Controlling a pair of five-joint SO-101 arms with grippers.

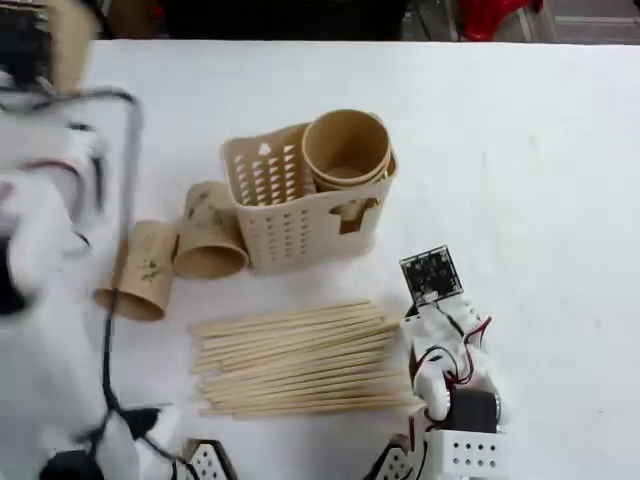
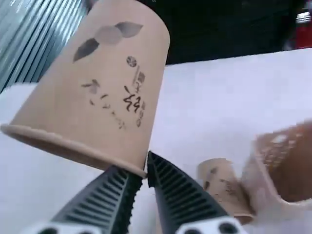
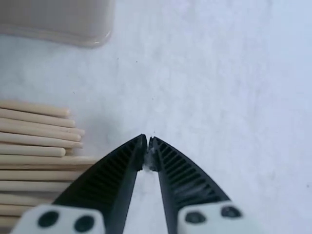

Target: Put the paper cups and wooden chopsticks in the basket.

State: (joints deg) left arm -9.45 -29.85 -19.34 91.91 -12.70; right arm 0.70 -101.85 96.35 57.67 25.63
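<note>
My left gripper [image 2: 145, 171] is shut on the rim of a paper cup [image 2: 97, 92], which it holds tilted in the air at the far left [image 1: 68, 40]. Two more paper cups [image 1: 212, 235] [image 1: 140, 272] lie on their sides left of the beige basket [image 1: 290, 225]. Stacked cups [image 1: 346, 150] stand inside the basket. The wooden chopsticks [image 1: 300, 360] lie in a pile in front of it. My right gripper [image 3: 147, 146] is shut on nothing, low over the table just right of the chopstick ends [image 3: 39, 156].
The white table [image 1: 520, 180] has free room to the right of and behind the basket. The right arm [image 1: 450, 375] stands at the front right, and the left arm [image 1: 40, 210] takes up the left side. The basket's bottom edge [image 3: 58, 24] lies ahead of the right gripper.
</note>
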